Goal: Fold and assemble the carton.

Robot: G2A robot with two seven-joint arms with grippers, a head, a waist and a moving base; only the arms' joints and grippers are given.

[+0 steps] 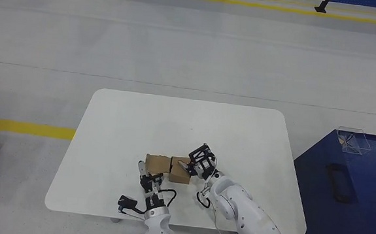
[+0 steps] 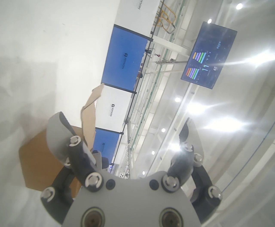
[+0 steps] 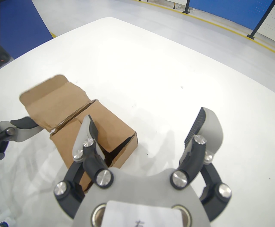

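Carton (image 1: 168,168) lies near the front edge of the table (image 1: 240,127), long axis running from one gripper to the other. My right gripper (image 3: 146,114), spread wide, hangs over its open end. My left gripper (image 2: 122,120), also wide, sits just beside the raised flap (image 3: 49,96) at the far end. Both look equally near.

A: What does your left wrist camera give you?
B: Your left gripper (image 2: 122,122), fingers (image 2: 58,133) spread wide. One finger overlaps the brown carton (image 2: 36,159) on the white bench (image 2: 32,64), and a flap (image 2: 90,111) stands up. Behind are blue and white wall panels (image 2: 124,60) and a screen (image 2: 208,55) with coloured bars.
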